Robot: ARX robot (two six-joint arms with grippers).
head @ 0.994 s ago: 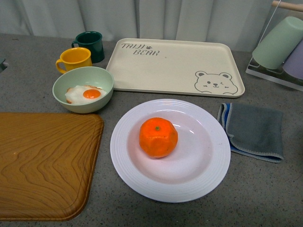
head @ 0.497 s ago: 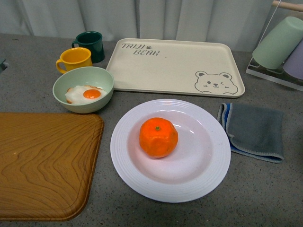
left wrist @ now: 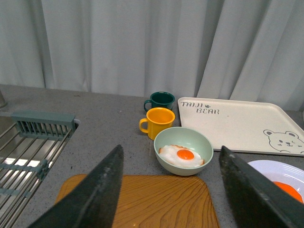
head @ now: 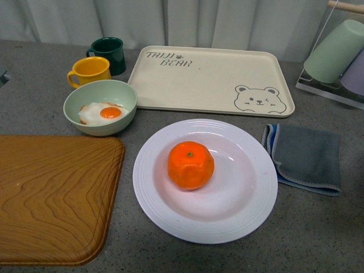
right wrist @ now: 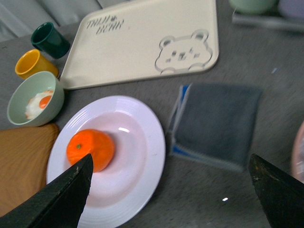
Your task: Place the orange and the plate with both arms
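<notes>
Orange (head: 190, 165) sits in the well of the plate (head: 250, 213), slightly left of centre. The deep dish likely stops it rolling. Plate is flat on the bench (head: 318, 233), in front of the bear tray (head: 210, 79), between wooden tray (head: 51, 193) and grey cloth (head: 307, 156). Left gripper (left wrist: 171, 151): jaws wide apart, empty, raised over the wooden tray. Right gripper (right wrist: 171, 159): also spread, holding nothing, coming down to the right of plate and cloth. Neither touches anything, and placing doesn't look done to me yet.
</notes>
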